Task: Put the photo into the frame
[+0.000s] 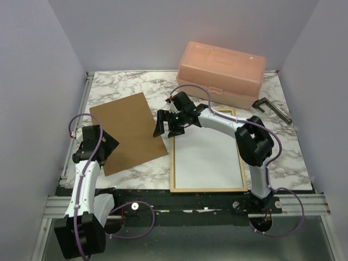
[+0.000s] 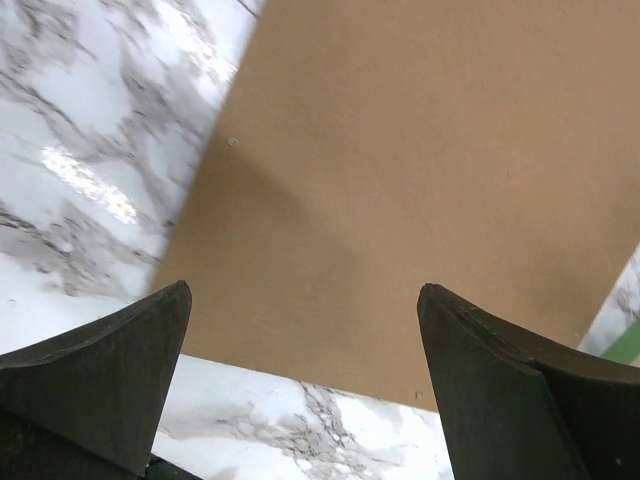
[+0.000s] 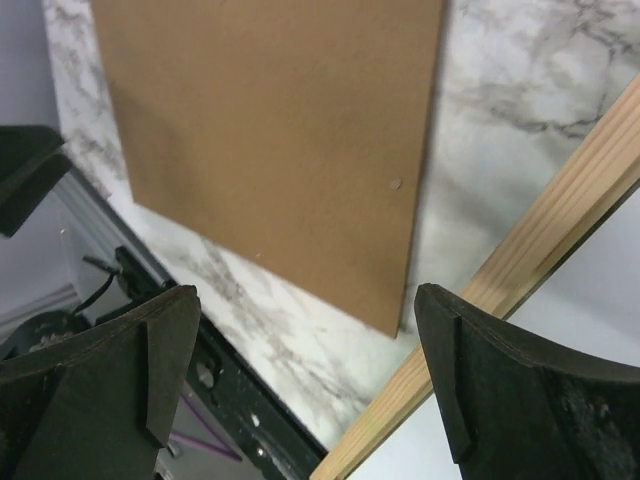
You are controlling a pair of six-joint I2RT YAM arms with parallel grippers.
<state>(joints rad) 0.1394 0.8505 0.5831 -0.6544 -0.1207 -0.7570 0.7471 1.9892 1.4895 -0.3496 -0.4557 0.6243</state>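
The frame (image 1: 173, 163) lies back up on the marble table, its pale wood rail (image 3: 540, 250) running across the right wrist view. A plain white sheet, the photo (image 1: 207, 157) with its reverse up, fills the inside of the frame, and its corner (image 3: 600, 340) shows beside the rail. My right gripper (image 1: 166, 126) hovers open over the frame's far left corner, with bare marble and the brown panel's edge showing between its jaws (image 3: 305, 330). To the left, my left gripper (image 1: 107, 144) stands open and empty over the left edge of the brown backing panel (image 2: 420, 180).
The brown hardboard panel (image 1: 128, 130) lies tilted to the left of the frame. A peach plastic box (image 1: 220, 73) stands at the back. A black L-shaped bar (image 1: 272, 109) lies at the back right. The table's dark front rail (image 3: 230, 400) runs below the right gripper.
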